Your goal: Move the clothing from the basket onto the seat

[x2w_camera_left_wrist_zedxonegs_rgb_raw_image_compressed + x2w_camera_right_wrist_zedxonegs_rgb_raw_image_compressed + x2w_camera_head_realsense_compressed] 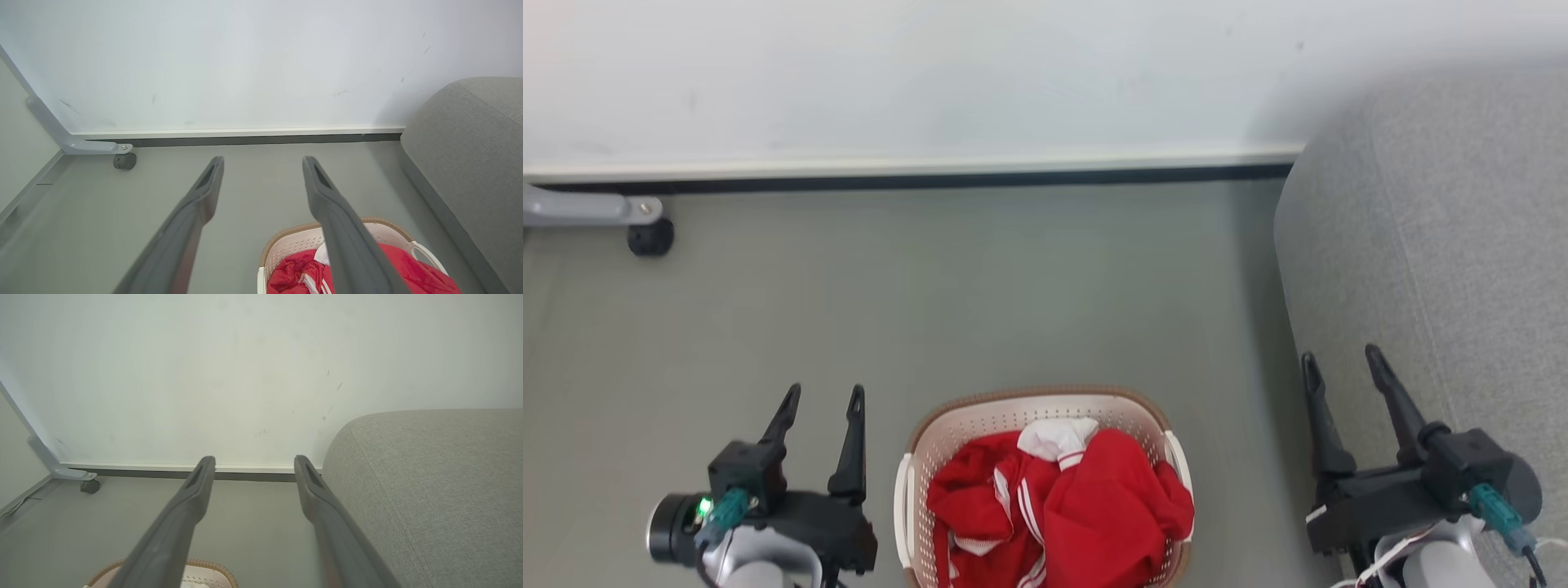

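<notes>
Red clothing (1062, 506) with white stripes and a white cuff lies heaped in the cream basket (915, 482) with a brown rim, on the floor at the bottom centre of the head view. The left wrist view shows the basket (294, 245) and clothing (294, 277) at its lower right. The grey seat (1445, 245) rises on the right, also seen from the right wrist (429, 490). My left gripper (821, 396) hangs open to the left of the basket, empty. My right gripper (1341, 356) is open and empty, over the seat's left edge.
A white wall with a pale baseboard (915, 163) closes off the far side. A grey metal leg with a black caster (649, 237) stands at the far left. Grey floor (972, 294) stretches between basket and wall.
</notes>
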